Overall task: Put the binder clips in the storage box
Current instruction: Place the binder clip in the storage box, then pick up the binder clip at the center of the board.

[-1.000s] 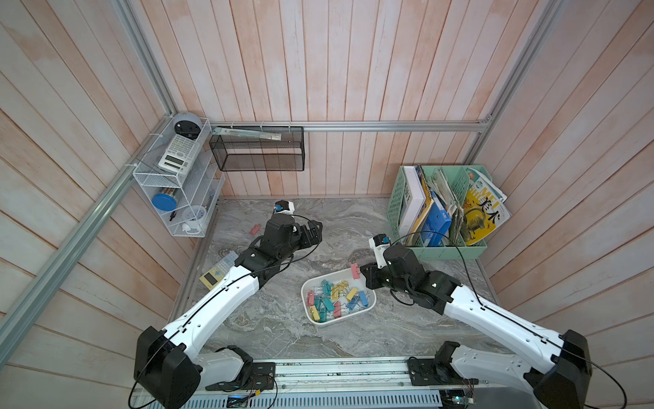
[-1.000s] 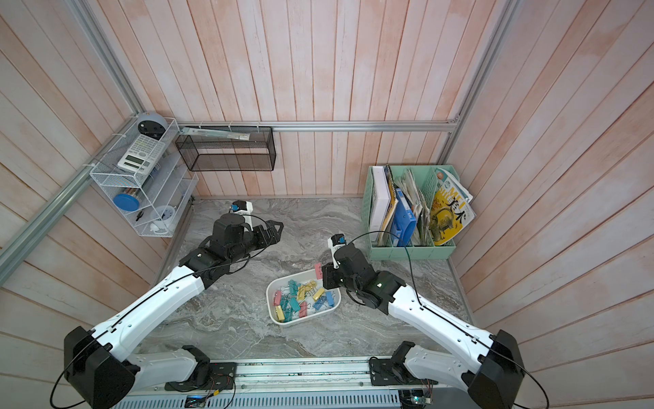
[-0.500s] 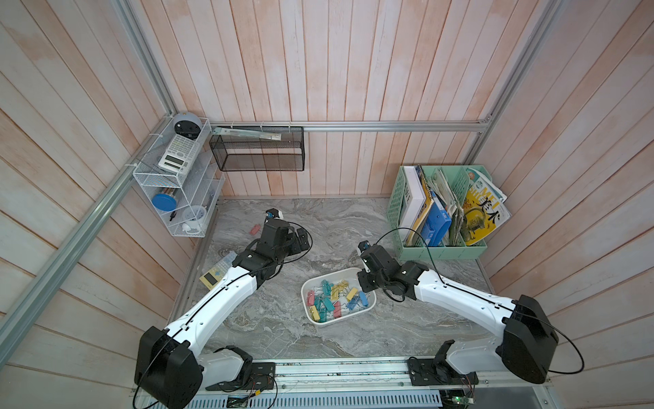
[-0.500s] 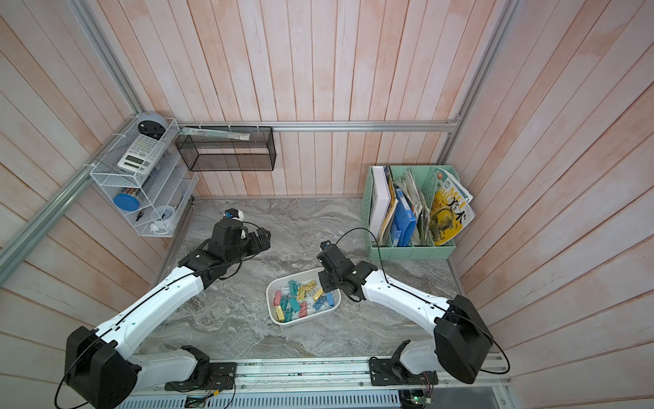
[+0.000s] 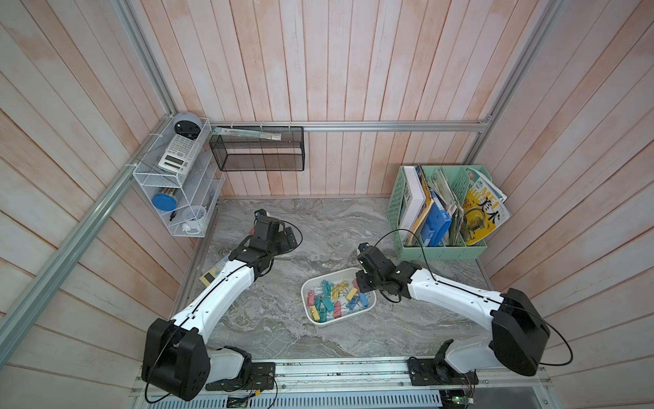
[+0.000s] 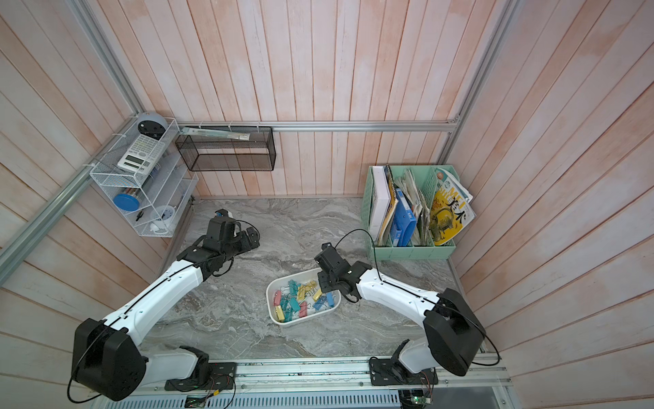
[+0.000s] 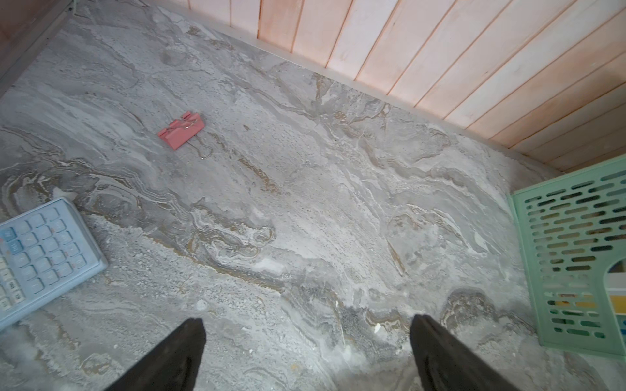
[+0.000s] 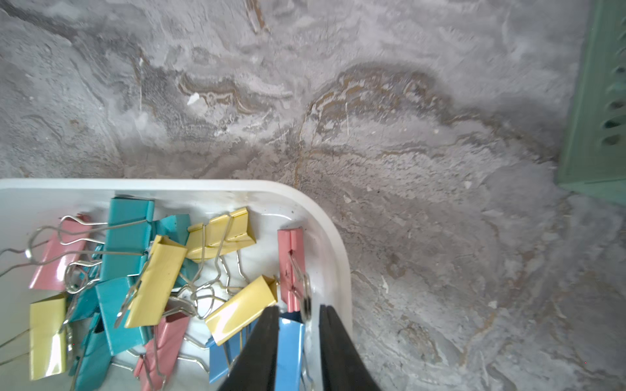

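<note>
The white storage box (image 5: 338,320) (image 6: 304,318) (image 8: 169,184) sits mid-table with several pastel binder clips (image 5: 334,297) (image 6: 300,297) (image 8: 135,264) piled in it. My right gripper (image 5: 361,283) (image 6: 323,283) (image 8: 298,306) hangs over the box's far right corner, open by a narrow gap. A pink clip (image 8: 291,264) leans on the box wall just ahead of its tips, its wire handle loose between them. Another pink clip (image 7: 181,132) lies alone on the table, ahead of my wide-open, empty left gripper (image 5: 286,238) (image 6: 249,238) (image 7: 306,321). The left arm hides that clip in both top views.
A blue and yellow calculator (image 7: 40,250) (image 5: 212,274) lies by the left wall under the left arm. The mint green file basket (image 5: 439,248) (image 7: 576,250) (image 8: 596,101) stands back right. A black mesh basket (image 5: 258,148) and a white wire rack (image 5: 177,187) hang on the walls.
My right gripper's jaws have parted over the box corner and the pink clip it carried now rests in the box. My left gripper has swung to the left and lower.
</note>
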Action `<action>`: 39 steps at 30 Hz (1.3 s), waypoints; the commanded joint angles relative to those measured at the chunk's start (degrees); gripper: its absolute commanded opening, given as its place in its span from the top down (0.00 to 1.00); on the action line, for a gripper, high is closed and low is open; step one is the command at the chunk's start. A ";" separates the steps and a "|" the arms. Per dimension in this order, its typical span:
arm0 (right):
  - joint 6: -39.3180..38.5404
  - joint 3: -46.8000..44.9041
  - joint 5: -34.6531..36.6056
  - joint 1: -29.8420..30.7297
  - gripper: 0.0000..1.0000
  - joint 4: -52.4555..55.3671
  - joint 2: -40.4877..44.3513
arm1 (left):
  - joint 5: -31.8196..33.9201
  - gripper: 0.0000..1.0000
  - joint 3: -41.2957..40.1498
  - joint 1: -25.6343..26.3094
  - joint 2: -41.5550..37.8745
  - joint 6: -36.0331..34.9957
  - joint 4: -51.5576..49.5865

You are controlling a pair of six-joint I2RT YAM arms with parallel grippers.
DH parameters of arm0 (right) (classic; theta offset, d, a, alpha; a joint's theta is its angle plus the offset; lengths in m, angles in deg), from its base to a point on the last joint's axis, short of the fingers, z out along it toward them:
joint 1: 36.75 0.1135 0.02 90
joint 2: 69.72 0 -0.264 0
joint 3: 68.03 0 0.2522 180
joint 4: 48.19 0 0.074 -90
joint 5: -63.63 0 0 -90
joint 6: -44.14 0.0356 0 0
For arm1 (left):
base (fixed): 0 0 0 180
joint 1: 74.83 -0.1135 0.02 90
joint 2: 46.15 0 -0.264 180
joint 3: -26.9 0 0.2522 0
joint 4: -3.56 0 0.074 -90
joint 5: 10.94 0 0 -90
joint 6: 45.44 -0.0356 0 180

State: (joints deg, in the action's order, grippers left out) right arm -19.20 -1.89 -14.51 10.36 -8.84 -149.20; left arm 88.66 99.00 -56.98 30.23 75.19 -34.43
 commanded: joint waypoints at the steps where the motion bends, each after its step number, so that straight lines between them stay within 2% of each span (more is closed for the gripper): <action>1: 3.36 -1.72 4.58 0.33 0.66 1.36 6.85 | 2.19 0.00 2.37 -2.97 2.81 -2.69 -3.19; 3: 5.53 -3.25 5.13 0.32 0.64 -0.04 11.39 | 4.31 0.00 4.88 -5.10 5.86 -3.54 -5.47; 5: 3.72 -6.10 3.03 0.30 0.60 -4.63 16.65 | 6.24 0.00 8.15 -7.45 10.00 -4.16 -7.97; 8: 3.91 -10.23 0.48 0.35 0.51 -10.58 24.44 | 8.46 0.00 13.42 -9.98 17.14 -5.92 -9.97; 9: 4.28 -11.18 -0.15 0.30 0.47 -12.14 26.49 | 8.86 0.00 14.98 -10.70 19.55 -6.48 -10.07; 12: 4.53 -12.09 -2.05 0.34 0.27 -13.52 30.26 | 9.14 0.00 19.41 -12.53 26.04 -7.64 -9.20; 14: 4.55 -12.44 -3.70 0.34 0.20 -14.10 31.29 | 12.47 0.01 22.14 -12.75 30.06 -10.23 -7.22; 18: 4.55 -12.64 -5.47 0.35 0.17 -14.44 31.51 | 19.23 0.09 32.00 -12.66 39.84 -17.30 -9.29; 22: 4.42 -12.57 -5.10 0.29 0.16 -15.03 30.85 | 21.92 0.16 38.06 -12.66 46.58 -22.72 -9.70; 24: 4.11 -12.31 -4.77 0.26 0.15 -15.21 30.16 | 21.20 0.20 39.81 -12.64 48.87 -25.09 -9.44; 29: 3.45 -10.65 -5.24 0.26 0.12 -15.02 27.84 | 20.81 0.35 43.29 -12.75 53.57 -24.92 -10.38; 32: 3.14 -10.17 -5.96 0.17 0.11 -14.80 27.04 | 20.23 0.54 43.72 -12.92 54.28 -24.31 -9.52; 36: 3.67 -10.37 -5.59 0.17 0.11 -14.49 27.61 | 18.65 0.94 44.04 -13.00 54.26 -22.96 -10.42; 37: 3.95 -10.58 -5.08 0.17 0.10 -14.29 27.92 | 17.46 1.00 43.81 -13.01 53.81 -22.64 -10.72; 39: 4.81 -10.94 -3.54 0.02 0.07 -13.45 28.49 | 14.88 1.00 43.31 -13.01 52.54 -20.46 -11.89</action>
State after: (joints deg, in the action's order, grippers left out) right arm -15.09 -13.85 -19.74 10.36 -22.81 -121.77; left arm 107.74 141.78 -69.77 83.65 52.18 -44.33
